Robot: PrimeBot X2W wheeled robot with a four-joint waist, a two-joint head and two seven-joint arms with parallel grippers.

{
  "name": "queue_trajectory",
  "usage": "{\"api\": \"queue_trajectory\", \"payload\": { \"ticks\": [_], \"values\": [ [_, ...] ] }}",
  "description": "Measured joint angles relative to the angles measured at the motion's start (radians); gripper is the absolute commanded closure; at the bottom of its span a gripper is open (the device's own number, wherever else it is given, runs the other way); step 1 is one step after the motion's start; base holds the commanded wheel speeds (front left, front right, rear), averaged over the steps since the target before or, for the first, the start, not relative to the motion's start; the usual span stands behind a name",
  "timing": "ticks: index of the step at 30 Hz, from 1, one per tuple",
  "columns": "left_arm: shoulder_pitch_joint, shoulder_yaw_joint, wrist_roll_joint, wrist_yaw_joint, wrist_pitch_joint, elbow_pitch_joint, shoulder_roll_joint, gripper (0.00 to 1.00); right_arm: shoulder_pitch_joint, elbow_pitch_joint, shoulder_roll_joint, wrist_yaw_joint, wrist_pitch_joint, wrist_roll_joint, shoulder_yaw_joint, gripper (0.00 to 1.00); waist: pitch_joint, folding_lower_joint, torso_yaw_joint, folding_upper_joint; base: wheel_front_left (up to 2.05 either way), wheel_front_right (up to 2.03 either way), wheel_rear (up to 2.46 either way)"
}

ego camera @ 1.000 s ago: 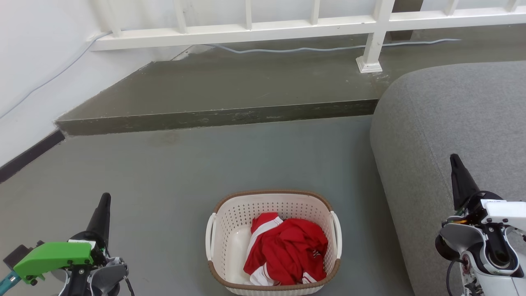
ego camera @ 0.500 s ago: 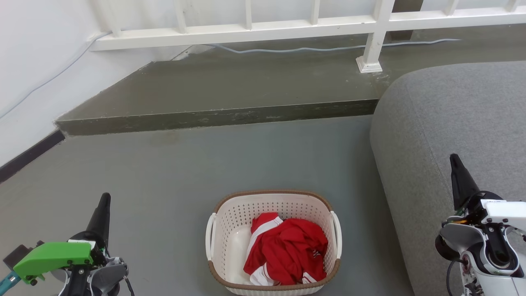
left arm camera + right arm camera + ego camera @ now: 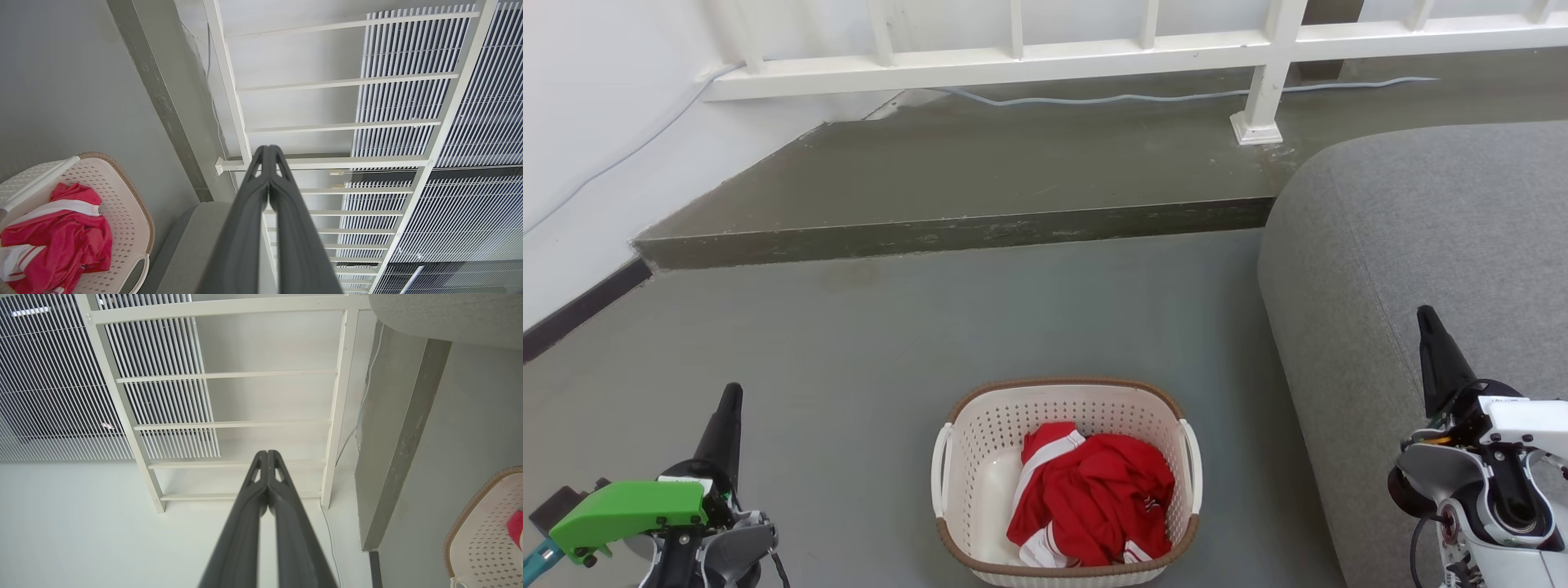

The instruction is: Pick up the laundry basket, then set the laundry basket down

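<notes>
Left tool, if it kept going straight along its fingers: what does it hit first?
Probably the railing, near where a post meets its bottom rail: the shut left tool lines up with that spot in its wrist view. Nothing nearer shows in line, though depth is unclear.

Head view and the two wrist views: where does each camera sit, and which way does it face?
Head view: on the robot's head, looking forward and down at the laundry basket on the floor beside a grey sofa; left gripper and right gripper at the lower corners.
Left wrist view: on the left wrist, looking along its shut fingers toward the white railing.
Right wrist view: on the right wrist, along its shut fingers toward that railing.
Shared: all three catch the laundry basket and railing.
</notes>
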Motion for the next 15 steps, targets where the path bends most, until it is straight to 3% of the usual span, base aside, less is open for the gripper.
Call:
{"api": "queue_trajectory", "payload": {
  "ticks": [15],
  "values": [
    [0.0, 0.0, 0.0, 0.0, 0.0, 0.0, 0.0, 1.0, 0.0, 0.0, 0.0, 0.0, 0.0, 0.0, -0.001, 1.0, 0.0, 0.0, 0.0, 0.0, 0.0, 0.0, 0.0]
  ]
}}
